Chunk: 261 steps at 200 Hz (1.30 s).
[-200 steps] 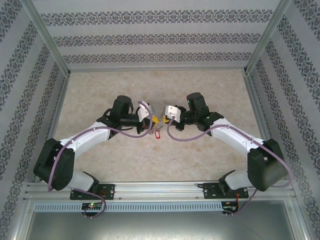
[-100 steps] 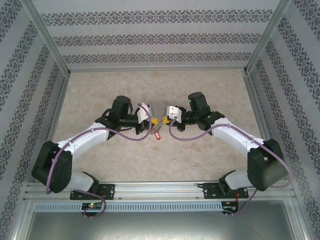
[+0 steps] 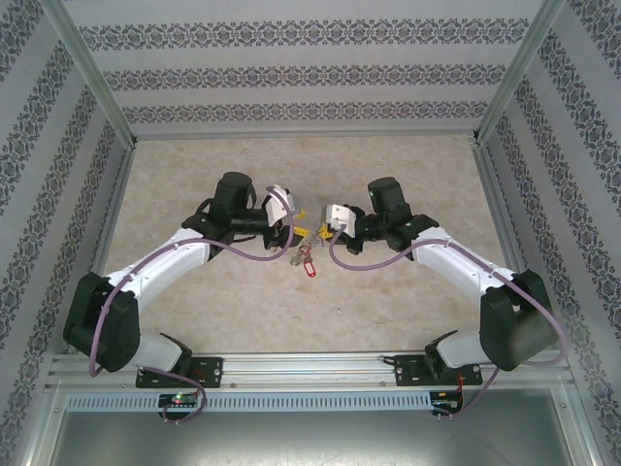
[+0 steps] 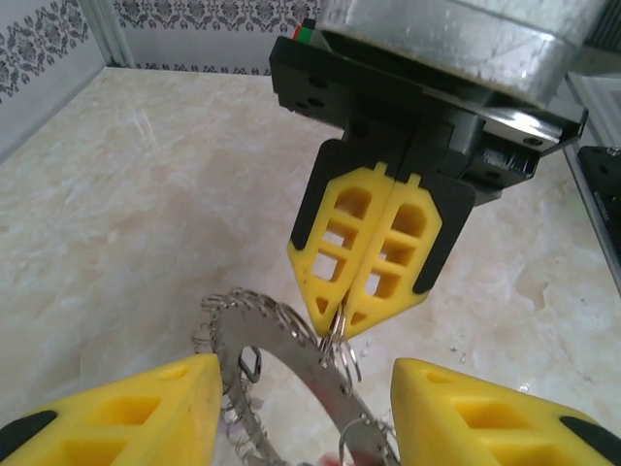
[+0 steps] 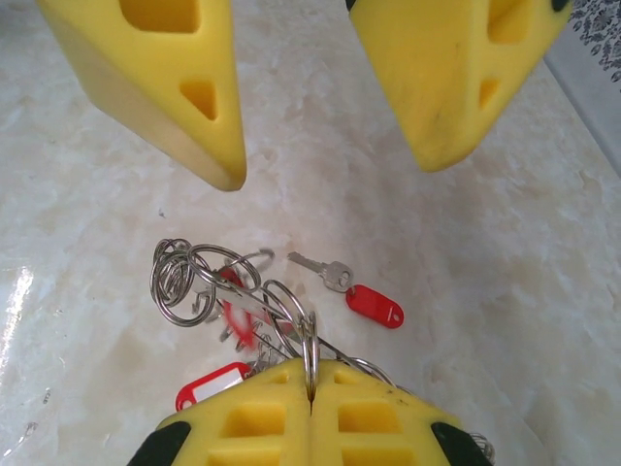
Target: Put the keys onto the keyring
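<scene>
Keyring: the toothed metal loop (image 4: 291, 377) sits mid-worktop between the two arms. It appears to hang well above the surface, with small split rings (image 5: 179, 277) bunched at its left side.
Keys: red tags (image 5: 209, 388) show within the bundle, one of them blurred. I cannot tell how many keys are threaded.
Loose key: a silver key with a red tag (image 5: 337, 275) lies flat on the worktop (image 3: 388, 311), just right of the bundle and apart from it.
Right end effector (image 4: 335, 316): clenched, its yellow pads pinching a thin wire ring of the keyring bundle.
Left end effector (image 5: 333, 170): released, with jaws spread on either side of the loop and gripping nothing.
Just changed: a second ago the left jaws were closed at the bundle. They have now let go, so the right arm alone carries the keyring.
Versus earlier overhead frame: the left wrist has drawn slightly farther back. The red tag under the end effectors sits a little nearer and lower.
Meaning for the task: probably a handover or regrip. The loose key is still unthreaded, so work remains.
</scene>
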Tool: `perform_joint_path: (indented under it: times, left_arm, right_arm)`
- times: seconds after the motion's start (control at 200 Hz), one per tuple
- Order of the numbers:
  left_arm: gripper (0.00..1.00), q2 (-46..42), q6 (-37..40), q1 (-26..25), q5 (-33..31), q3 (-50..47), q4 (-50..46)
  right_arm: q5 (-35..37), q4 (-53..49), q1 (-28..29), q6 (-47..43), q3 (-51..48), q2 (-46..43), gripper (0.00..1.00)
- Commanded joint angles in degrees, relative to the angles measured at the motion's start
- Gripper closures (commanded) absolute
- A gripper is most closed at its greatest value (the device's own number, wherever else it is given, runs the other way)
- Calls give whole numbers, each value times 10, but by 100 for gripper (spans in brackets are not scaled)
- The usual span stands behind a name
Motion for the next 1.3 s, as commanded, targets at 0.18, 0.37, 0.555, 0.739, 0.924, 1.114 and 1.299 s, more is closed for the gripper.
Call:
perform_joint_path:
  times: [0.18, 0.37, 0.555, 0.739, 0.924, 1.114, 1.299]
  left_arm:
    - [53, 38, -26, -22, 0, 17, -34]
    - [60, 59, -45, -23, -27, 34, -36]
    - [85, 68, -44, -23, -25, 46, -45]
    - [100, 55, -9, -23, -28, 36, -64]
    - [100, 18, 6, -22, -57, -5, -26]
    - [100, 15, 4, -21, -54, -6, -22]
    - [100, 16, 8, -21, -58, -6, -23]
  right_arm:
    - [21, 17, 10, 22, 28, 1, 100]
    - [22, 18, 15, 27, 28, -1, 100]
    - [27, 21, 22, 35, 30, 1, 100]
    - [26, 22, 22, 34, 25, 0, 100]
    - [12, 13, 13, 36, 15, -3, 89]
    - [7, 10, 11, 40, 10, -1, 80]
    - [8, 9, 11, 43, 16, 1, 79]
